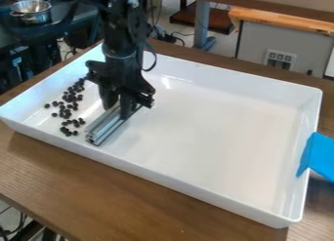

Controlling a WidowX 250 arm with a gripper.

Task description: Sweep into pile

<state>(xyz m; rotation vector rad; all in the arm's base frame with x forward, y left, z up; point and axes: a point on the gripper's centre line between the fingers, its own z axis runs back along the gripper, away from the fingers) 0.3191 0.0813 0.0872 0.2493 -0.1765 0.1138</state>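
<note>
a brown wood-grain table (58, 171) lies under everything, and on it sits a big white rectangular tray (215, 123) with raised walls. the black jointed robot arm (122, 37) comes in from the top edge, over the tray's far wall, and its black two-finger gripper (119, 107) hangs low inside the tray, towards the left of the view. at the right-hand wall a flat, bright blue piece (321, 156) overlaps the rim. next down in size is the silver grooved metal bar (106, 126), slanting across the tray floor with its open profile end towards the near wall; the gripper's fingers are closed on its farther part, one to each side. smallest are the round black beads (70, 106), strewn in a loose, uneven band between the bar and the tray's left wall, some clustered, a few on their own.

the step in hand looks to be the sweeping itself, with the bar serving as the pusher. the beads are all on one side of it and fairly near each other, so the gathering seems well along, but they make a strip rather than a pile. the next move probably calls for keeping the bar low and nudging the band's ends inwards; tipped up, it could let beads roll beneath.
</note>
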